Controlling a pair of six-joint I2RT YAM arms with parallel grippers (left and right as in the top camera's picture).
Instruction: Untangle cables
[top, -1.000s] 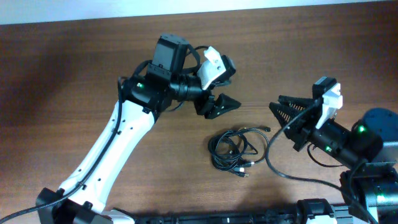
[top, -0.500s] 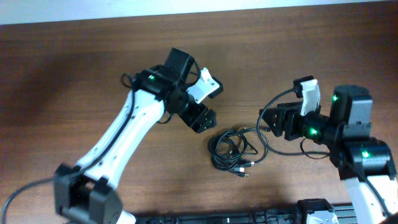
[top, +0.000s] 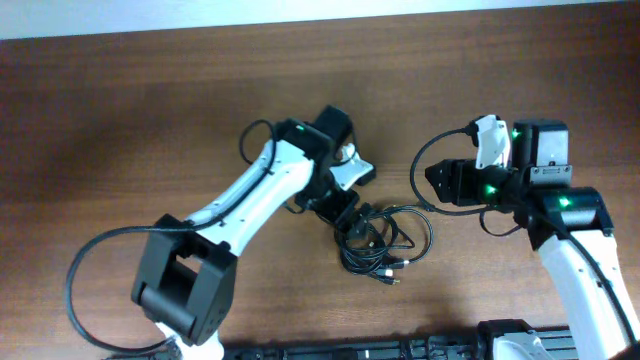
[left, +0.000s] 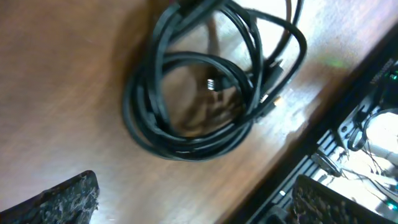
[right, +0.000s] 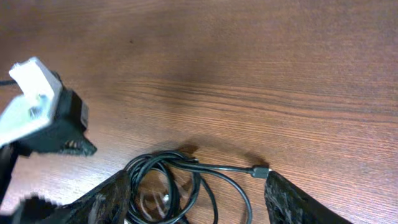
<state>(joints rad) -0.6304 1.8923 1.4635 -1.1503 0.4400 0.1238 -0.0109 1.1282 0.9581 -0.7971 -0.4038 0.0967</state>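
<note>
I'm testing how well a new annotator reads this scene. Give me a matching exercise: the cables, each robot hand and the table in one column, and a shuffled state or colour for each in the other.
Things
1. cables
2. left hand
3. right hand
4. table

States
A. brown wood grain
B. open, off to one side of the tangle, facing a loose plug end
C. black, coiled in a tangle
D. open, at the tangle's edge

Pairs: 1-C, 2-D, 3-B, 4-A

White arms (top: 245, 198), black joints (top: 183, 278), black fingers (left: 65, 198)
</note>
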